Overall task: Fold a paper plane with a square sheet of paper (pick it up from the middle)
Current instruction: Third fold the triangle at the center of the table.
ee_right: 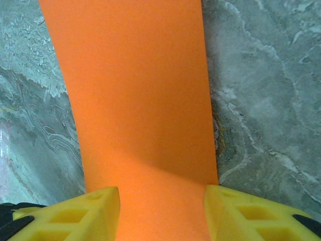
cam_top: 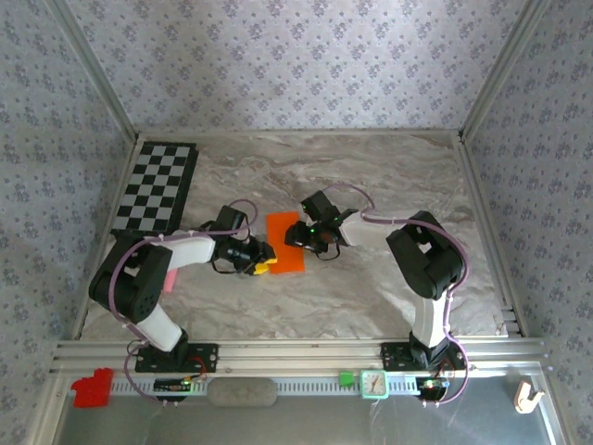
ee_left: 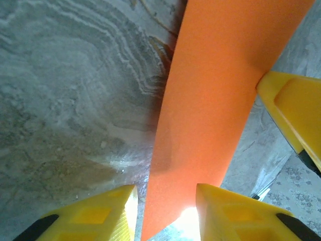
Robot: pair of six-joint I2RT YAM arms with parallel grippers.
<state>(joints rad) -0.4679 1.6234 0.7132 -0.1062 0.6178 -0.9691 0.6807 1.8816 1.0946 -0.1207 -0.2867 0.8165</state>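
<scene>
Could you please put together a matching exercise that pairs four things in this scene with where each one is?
Things:
1. square sheet of paper
2. checkerboard
3. red block
4. left gripper

Places:
A. on the near rail, left of the left arm's base
B. at the orange sheet's near left corner
C. far left part of the table
D. middle of the table

Pairs: 1-D, 2-C, 3-A, 4-B.
</scene>
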